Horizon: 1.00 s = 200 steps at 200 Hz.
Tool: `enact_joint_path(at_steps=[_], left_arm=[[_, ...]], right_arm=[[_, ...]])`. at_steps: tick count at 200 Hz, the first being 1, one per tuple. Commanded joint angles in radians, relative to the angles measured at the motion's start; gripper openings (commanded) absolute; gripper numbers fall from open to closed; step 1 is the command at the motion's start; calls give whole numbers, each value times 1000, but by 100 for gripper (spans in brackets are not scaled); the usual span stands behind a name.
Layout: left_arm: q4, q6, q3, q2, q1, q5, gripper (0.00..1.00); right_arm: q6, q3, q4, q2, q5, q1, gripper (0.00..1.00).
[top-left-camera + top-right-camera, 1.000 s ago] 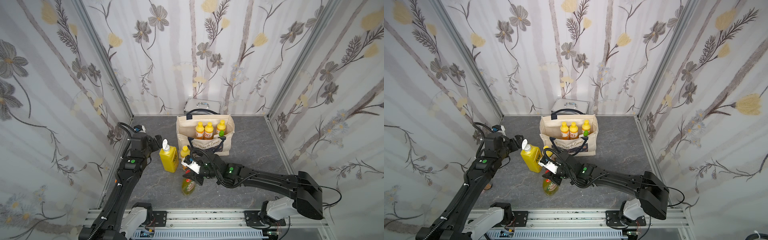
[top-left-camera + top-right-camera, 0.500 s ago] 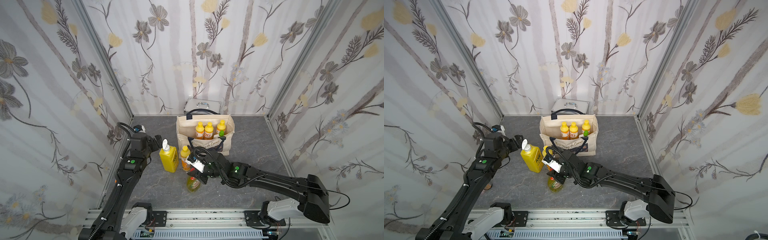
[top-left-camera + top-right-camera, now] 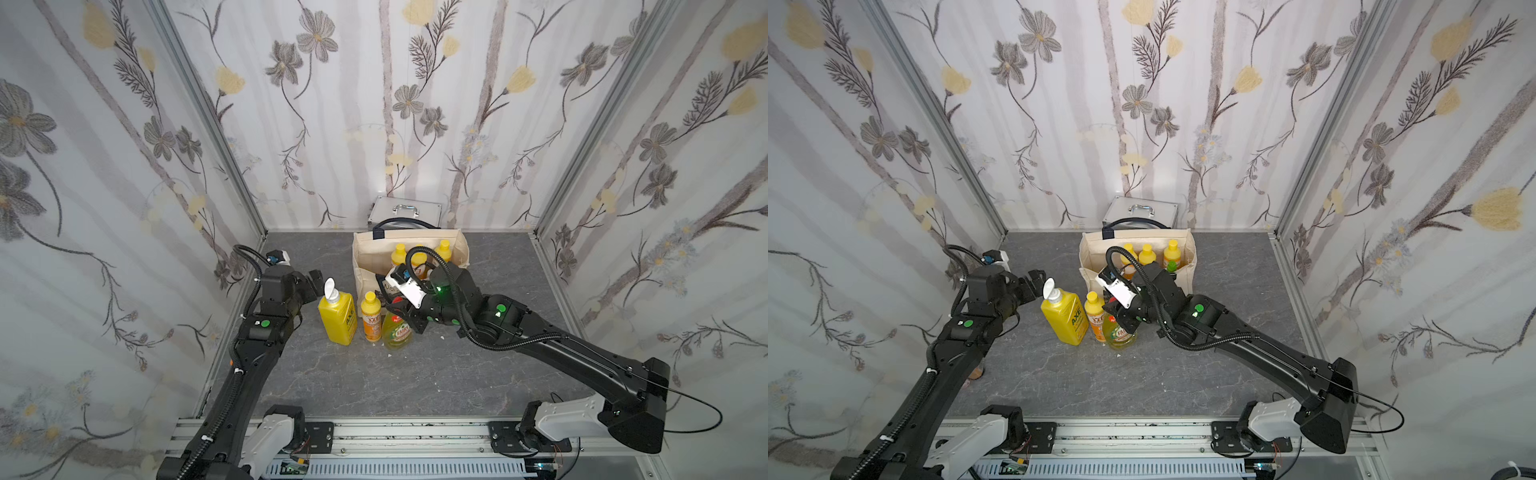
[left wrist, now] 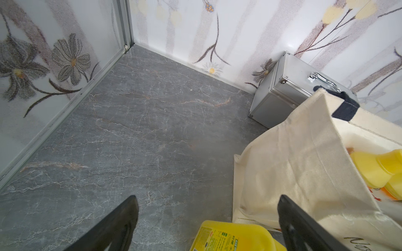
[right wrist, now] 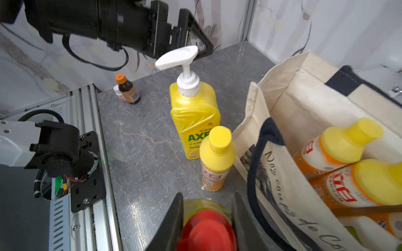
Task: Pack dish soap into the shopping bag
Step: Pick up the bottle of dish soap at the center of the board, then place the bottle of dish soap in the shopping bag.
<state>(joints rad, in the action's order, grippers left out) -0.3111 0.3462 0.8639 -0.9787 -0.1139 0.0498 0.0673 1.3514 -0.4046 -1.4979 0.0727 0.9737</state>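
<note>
My right gripper point(image 5: 207, 196) is shut on the red cap of the clear yellow-green dish soap bottle point(image 3: 397, 330), just in front of the shopping bag point(image 3: 365, 257). I cannot tell whether the bottle's base touches the table. A slim orange bottle point(image 3: 371, 318) and the big yellow pump bottle point(image 3: 337, 316) stand to its left. Three yellow-capped orange bottles point(image 3: 1147, 251) and a green-capped bottle point(image 3: 1172, 266) are inside the cream bag point(image 5: 282, 87). My left gripper point(image 4: 207, 196) is open and empty beside the pump head point(image 5: 177, 57).
A silver metal case point(image 3: 405, 210) stands against the back wall behind the bag. A small brown bottle with an orange cap point(image 5: 127, 89) and a tiny white one point(image 5: 118, 93) sit at the front left near the rail. Patterned walls close in three sides.
My right gripper has carried the red-capped bottle away from the front of the table towards the bag, beside the slim orange bottle. The left arm has not moved.
</note>
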Motion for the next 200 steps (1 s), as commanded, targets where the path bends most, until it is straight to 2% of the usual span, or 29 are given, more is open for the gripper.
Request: enact_joint_path(at_steps=[1,45,105,135,145,200], left_arm=[[20,-1,10,0,0,7,100],[24,-7,4,-6,0,16,100],[14,-13,4,-8,0,19,100],[10,-17,4,-2,0,28,100],[10,-18,4,-2,0,33,100],[15,-18,0,-9,0,32,100]], right_arm=[[30,107,-40,2,-16,-33,3],[63,363,-113,-76,-140,-93,0],[79,667,-141,-241,-149,-174,0],[64,741,-140,-279,-137,-190,0],[60,752,-138,-283,-130,-227,0],[40,739,-146,-313,-130,-257,0]])
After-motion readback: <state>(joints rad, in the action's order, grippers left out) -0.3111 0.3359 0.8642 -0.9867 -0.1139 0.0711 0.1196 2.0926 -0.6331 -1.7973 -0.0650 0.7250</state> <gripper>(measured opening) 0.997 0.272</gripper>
